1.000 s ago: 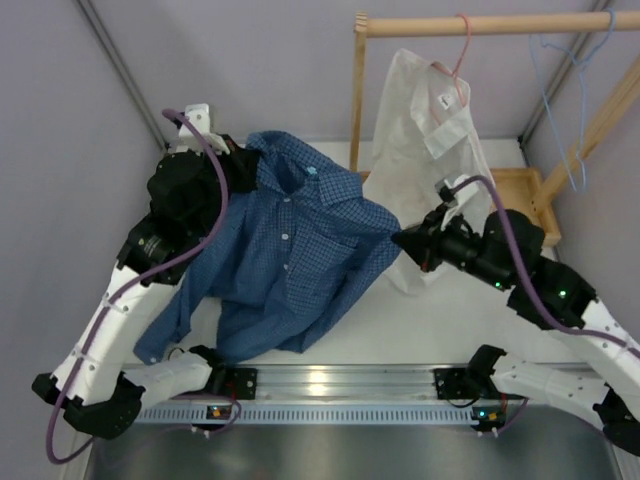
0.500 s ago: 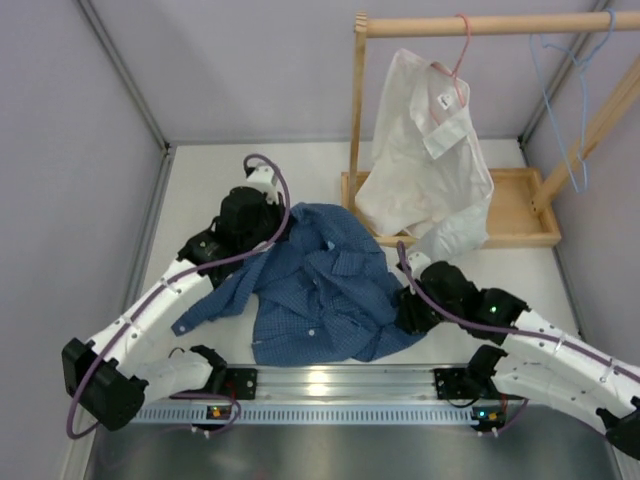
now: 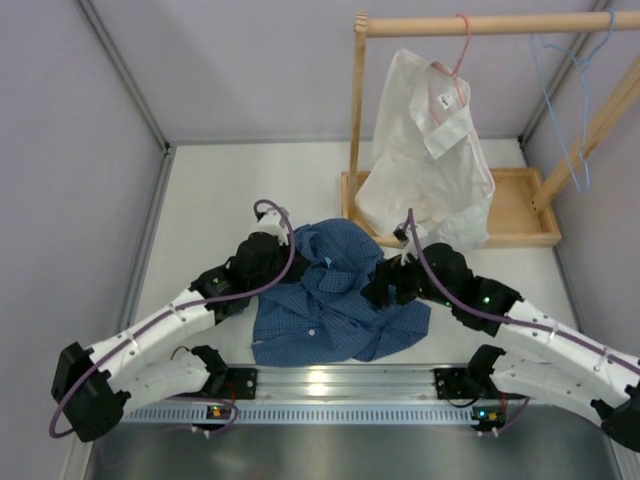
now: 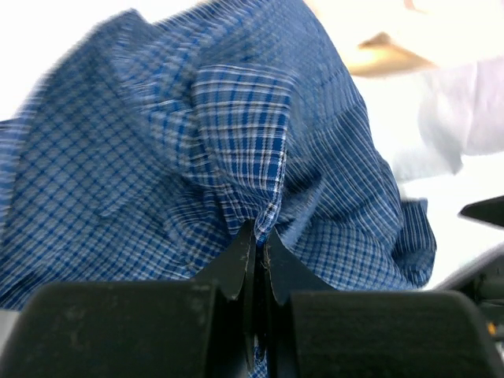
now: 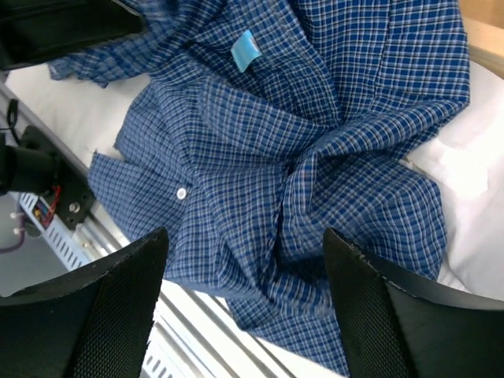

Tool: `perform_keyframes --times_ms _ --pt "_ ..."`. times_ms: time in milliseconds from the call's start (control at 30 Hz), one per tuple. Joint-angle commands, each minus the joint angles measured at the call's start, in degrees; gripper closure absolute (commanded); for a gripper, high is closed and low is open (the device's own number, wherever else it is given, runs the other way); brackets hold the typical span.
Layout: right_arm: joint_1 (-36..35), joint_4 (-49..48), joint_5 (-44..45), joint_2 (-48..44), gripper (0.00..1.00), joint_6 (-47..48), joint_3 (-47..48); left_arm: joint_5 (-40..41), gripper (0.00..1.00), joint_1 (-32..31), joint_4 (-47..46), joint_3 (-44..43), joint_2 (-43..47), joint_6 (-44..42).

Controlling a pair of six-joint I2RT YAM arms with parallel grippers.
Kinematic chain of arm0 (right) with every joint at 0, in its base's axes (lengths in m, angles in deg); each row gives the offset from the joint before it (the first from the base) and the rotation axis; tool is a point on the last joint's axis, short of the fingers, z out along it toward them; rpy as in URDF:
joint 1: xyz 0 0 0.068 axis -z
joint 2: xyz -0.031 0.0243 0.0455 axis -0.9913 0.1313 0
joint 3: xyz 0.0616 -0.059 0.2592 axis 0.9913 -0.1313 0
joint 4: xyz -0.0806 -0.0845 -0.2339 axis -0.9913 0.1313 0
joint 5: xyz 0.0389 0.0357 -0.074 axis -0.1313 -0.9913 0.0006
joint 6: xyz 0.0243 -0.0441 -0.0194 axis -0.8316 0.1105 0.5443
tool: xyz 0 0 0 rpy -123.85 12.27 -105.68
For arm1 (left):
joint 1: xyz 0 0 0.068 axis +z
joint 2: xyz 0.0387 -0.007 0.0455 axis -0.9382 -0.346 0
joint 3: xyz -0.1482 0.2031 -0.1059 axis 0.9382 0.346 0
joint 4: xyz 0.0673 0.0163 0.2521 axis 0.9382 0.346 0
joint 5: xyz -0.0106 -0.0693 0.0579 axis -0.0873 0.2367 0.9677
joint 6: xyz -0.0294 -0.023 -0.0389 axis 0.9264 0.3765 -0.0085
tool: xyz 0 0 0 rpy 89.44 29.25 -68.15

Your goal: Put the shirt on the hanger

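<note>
The blue checked shirt [image 3: 335, 300] lies crumpled in a heap on the white table between the two arms. My left gripper [image 3: 290, 262] is shut on a fold of the shirt [image 4: 236, 142] at the heap's left edge; cloth is pinched between its black fingertips [image 4: 246, 246]. My right gripper [image 3: 378, 290] hovers open over the shirt [image 5: 299, 134], nothing between its fingers [image 5: 126, 291]. A light blue label [image 5: 246, 50] shows at the collar. The light blue hanger [image 3: 562, 100] hangs empty from the wooden rail at the far right.
A white shirt [image 3: 425, 140] hangs on a pink hanger [image 3: 462, 45] from the wooden rack [image 3: 470, 24], whose base tray [image 3: 520, 215] stands behind the heap. A metal rail [image 3: 340, 385] runs along the table's near edge. Grey walls close both sides.
The shirt, held up and spread a second ago, has come down into a crumpled heap. My right gripper has let go of it and opened. Both arms lowered toward the table's middle.
</note>
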Motion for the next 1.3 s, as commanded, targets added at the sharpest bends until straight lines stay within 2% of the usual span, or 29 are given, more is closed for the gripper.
perform_keyframes --times_ms 0,67,267,367,533,633,700,833,867,967,1000,1100,1133,1200,1267 --pt "-0.84 -14.98 0.63 5.81 0.25 1.46 0.21 9.46 1.00 -0.26 0.36 1.11 4.07 5.03" --pt "-0.76 -16.67 1.34 11.35 0.31 6.46 2.58 10.89 1.00 -0.26 1.42 2.42 7.06 5.56" --pt "1.44 -21.86 1.17 25.50 0.38 16.31 8.56 10.99 1.00 -0.26 3.62 3.05 11.02 6.00" --pt "3.46 -25.02 -4.62 31.22 0.39 19.22 11.37 12.39 1.00 -0.26 5.20 2.96 11.37 6.53" --pt "5.83 -28.10 -12.80 38.26 0.35 21.94 14.45 14.76 1.00 -0.26 6.69 3.83 13.13 7.93" --pt "5.83 -26.44 -17.11 41.60 0.41 22.48 15.86 15.99 1.00 -0.26 7.57 3.84 14.01 8.46" --pt "5.83 -27.92 -17.82 42.30 0.55 22.04 14.29 16.61 1.00 -0.26 7.93 3.75 14.53 8.46" --pt "5.83 -29.25 -17.47 40.91 1.00 20.90 12.00 17.40 1.00 -0.26 8.19 3.40 14.71 8.20" --pt "5.75 -29.16 -16.95 39.94 1.00 20.72 11.82 17.58 1.00 -0.26 8.19 2.96 14.63 7.94" --pt "5.48 -23.21 -10.64 34.67 1.00 19.84 13.65 16.70 1.00 -0.26 8.10 0.95 13.66 5.22" --pt "5.31 -16.31 -5.13 32.31 1.00 19.41 16.45 14.87 1.00 -0.26 7.93 0.24 12.79 4.51" --pt "5.22 -6.34 5.70 28.18 1.00 17.04 21.74 9.95 1.00 -0.26 4.95 -1.17 10.50 -1.10" --pt "5.13 -0.57 7.56 27.11 1.00 16.42 22.62 5.84 0.95 -0.26 3.81 -1.17 10.06 -1.99" --pt "5.04 4.04 9.60 24.74 1.00 15.63 23.95 0.90 0.88 -0.35 -0.92 -0.39 8.74 -4.18" --pt "5.04 7.75 9.25 22.81 1.00 15.80 22.55 -8.84 0.80 -0.44 -6.28 0.58 7.43 -5.51"
